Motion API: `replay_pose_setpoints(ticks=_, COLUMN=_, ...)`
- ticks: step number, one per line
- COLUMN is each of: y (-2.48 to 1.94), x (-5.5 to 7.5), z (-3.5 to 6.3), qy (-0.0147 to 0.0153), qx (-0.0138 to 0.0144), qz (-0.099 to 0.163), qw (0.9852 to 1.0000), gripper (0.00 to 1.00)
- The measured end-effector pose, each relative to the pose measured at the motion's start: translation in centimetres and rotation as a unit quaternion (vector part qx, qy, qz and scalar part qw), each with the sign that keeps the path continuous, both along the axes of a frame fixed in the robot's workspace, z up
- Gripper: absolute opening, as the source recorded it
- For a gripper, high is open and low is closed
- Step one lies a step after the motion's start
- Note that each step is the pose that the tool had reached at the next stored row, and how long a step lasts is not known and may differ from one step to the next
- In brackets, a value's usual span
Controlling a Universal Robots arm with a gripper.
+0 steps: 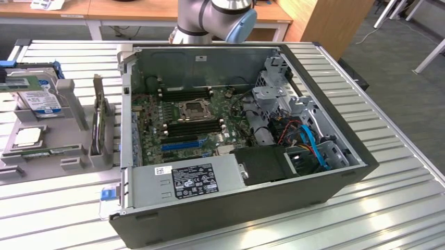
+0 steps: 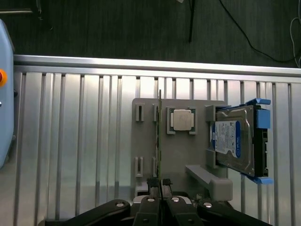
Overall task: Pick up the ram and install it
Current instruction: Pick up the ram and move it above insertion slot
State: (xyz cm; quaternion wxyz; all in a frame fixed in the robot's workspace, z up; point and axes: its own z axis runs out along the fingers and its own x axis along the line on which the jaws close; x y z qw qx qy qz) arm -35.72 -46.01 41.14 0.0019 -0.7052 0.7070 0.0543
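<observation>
**Hand Clenched Over the Holder, Ram Held in Its Fingers**

Nearest the wrist camera, the hand [image 2: 161, 184] was clenched, its two black fingers pressed against the ram. Between them the ram [image 2: 160, 136] was held on its long edge above the grey holder [image 2: 188, 150]. It was seen edge-on as a thin line running in line with the fingertips. Just beside the ram a square processor chip [image 2: 181, 119] lay in its seat. Past the chip a hard drive [image 2: 235, 141] with a blue-and-white label leaned tilted in a blue-cornered bracket. The holder rested on the ribbed metal counter [image 2: 70, 141], and beyond the counter's edge was dark floor [image 2: 117, 28].

In the exterior view an open computer case [image 1: 230, 224] lay on its side at the centre of the frame. Its power supply [image 1: 187, 179] was nearest, with the green motherboard [image 1: 156, 112] behind it. At the left edge of the frame the ram [image 1: 49, 152] was held up in front of the hard drive, outside the case. An expansion card [image 1: 97, 122] stood upright at the side of the holder next to the case. Farthest back, at the top centre, rose the arm [image 1: 215, 18].
</observation>
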Motion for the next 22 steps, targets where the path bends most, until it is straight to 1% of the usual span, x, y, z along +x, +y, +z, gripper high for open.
replay_pose_setpoints(ticks=16, y=0.00, x=3.2, z=-0.01, qy=0.0034, qx=0.0001, qz=0.000, qw=1.0000, gripper=0.12)
replay_pose_setpoints(ticks=22, y=0.00, x=4.3, z=0.00, qy=0.0045, qx=0.0000, qz=0.000, qw=1.0000, gripper=0.12)
